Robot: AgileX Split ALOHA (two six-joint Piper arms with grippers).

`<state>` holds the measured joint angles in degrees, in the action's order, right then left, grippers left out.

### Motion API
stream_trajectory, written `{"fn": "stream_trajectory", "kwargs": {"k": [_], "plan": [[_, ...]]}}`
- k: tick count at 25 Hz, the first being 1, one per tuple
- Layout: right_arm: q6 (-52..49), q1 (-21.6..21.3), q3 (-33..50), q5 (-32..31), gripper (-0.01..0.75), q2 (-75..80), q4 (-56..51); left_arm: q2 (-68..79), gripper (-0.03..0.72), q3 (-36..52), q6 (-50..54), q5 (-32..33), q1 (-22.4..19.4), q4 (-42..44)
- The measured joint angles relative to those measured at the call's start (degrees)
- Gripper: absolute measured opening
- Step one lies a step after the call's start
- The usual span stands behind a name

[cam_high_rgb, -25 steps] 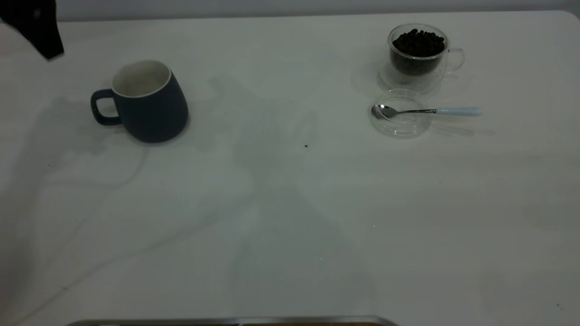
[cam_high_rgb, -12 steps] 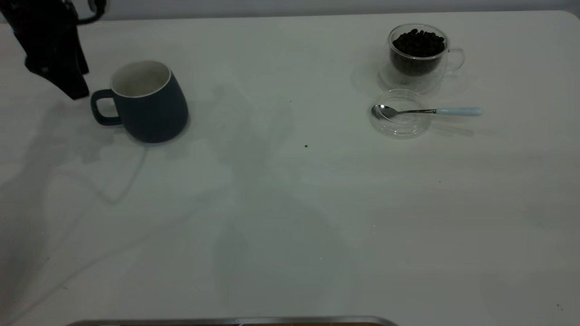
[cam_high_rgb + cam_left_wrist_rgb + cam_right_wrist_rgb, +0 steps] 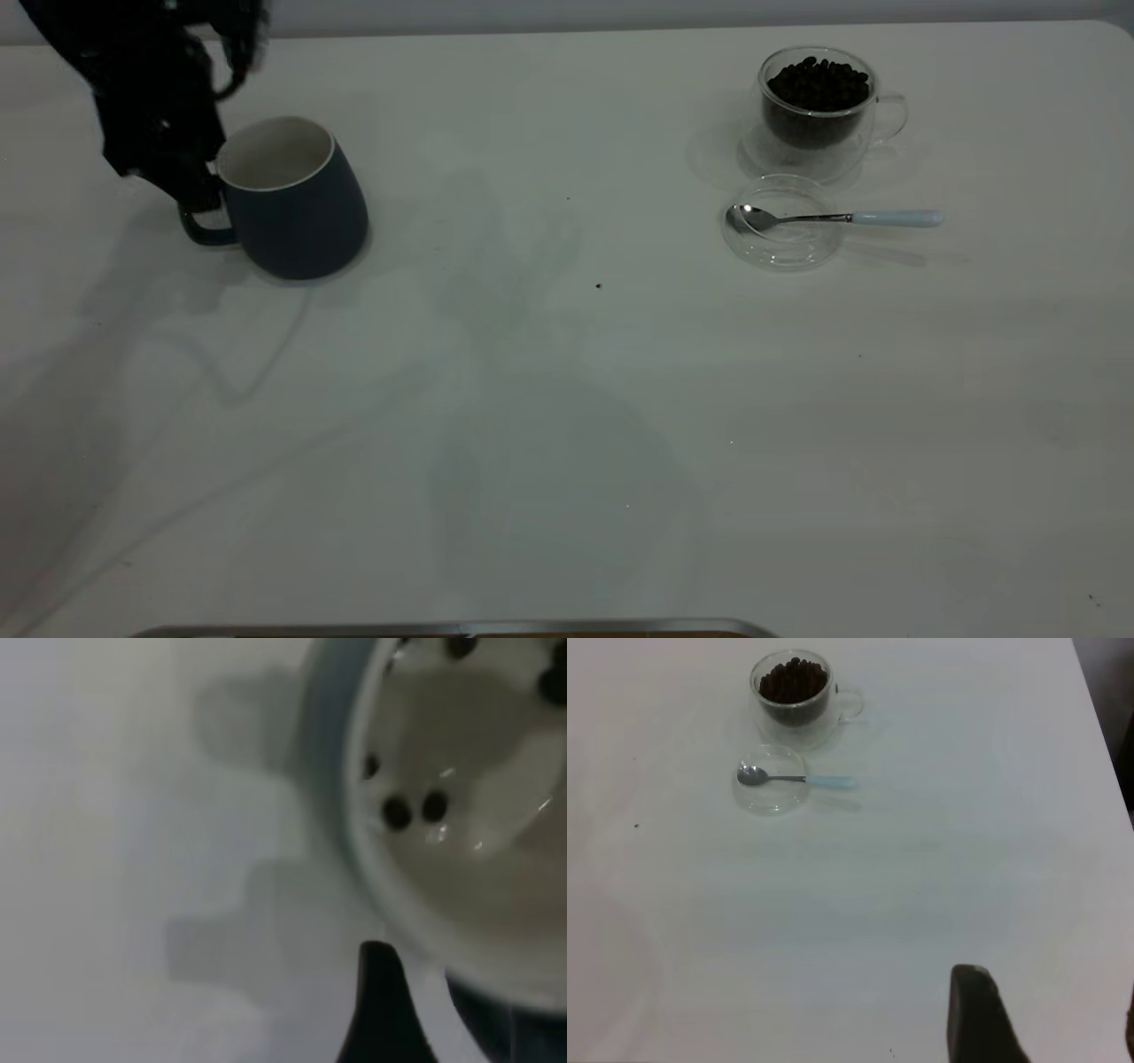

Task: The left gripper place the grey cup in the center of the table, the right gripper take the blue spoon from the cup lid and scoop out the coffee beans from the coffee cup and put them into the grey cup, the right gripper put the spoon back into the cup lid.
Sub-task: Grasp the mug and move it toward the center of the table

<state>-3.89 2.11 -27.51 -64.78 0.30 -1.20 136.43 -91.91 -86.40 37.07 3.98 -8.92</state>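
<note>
Since a moment ago, the left tool (image 3: 190, 182) has come down from the far corner and now sits right at the handle of the grey cup (image 3: 297, 208). This tool is wide open. In the left wrist view the cup's pale inside (image 3: 469, 815) is close, with a few dark specks in it, and one dark fingertip (image 3: 381, 1010) pokes in beside the rim.

The cup stands upright just beside the left tool, on the side toward the middle of the counter (image 3: 567, 425). It is not in the center yet.

To do this step well, the tool should probably close on the handle or the wall near it, get a firm hold, then lift or slide the cup gently so it does not tip.

Open room looks good. The middle of the counter is bare. The coffee cup (image 3: 817, 106), the cup lid (image 3: 784, 241) and the blue spoon (image 3: 895, 217) are well apart from the left tool, far across the counter. The right tool (image 3: 983, 1014) hangs back, away from them; it is partly open.
</note>
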Motion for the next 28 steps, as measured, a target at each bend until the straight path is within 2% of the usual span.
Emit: {"fn": "stream_trajectory", "kwargs": {"k": [9,19,28], "plan": [[0.0,0.0,0.0,0.0,0.436,0.0,0.0,1.3,0.591,0.0,-5.2,-3.9,2.7,-0.8],[0.0,0.0,0.0,0.0,0.436,0.0,0.0,1.4,0.591,0.0,-15.1,-8.4,8.4,-14.7],[0.0,0.0,0.0,0.0,0.436,0.0,0.0,2.1,0.590,-0.1,-15.8,-12.6,13.5,-18.5]]}}
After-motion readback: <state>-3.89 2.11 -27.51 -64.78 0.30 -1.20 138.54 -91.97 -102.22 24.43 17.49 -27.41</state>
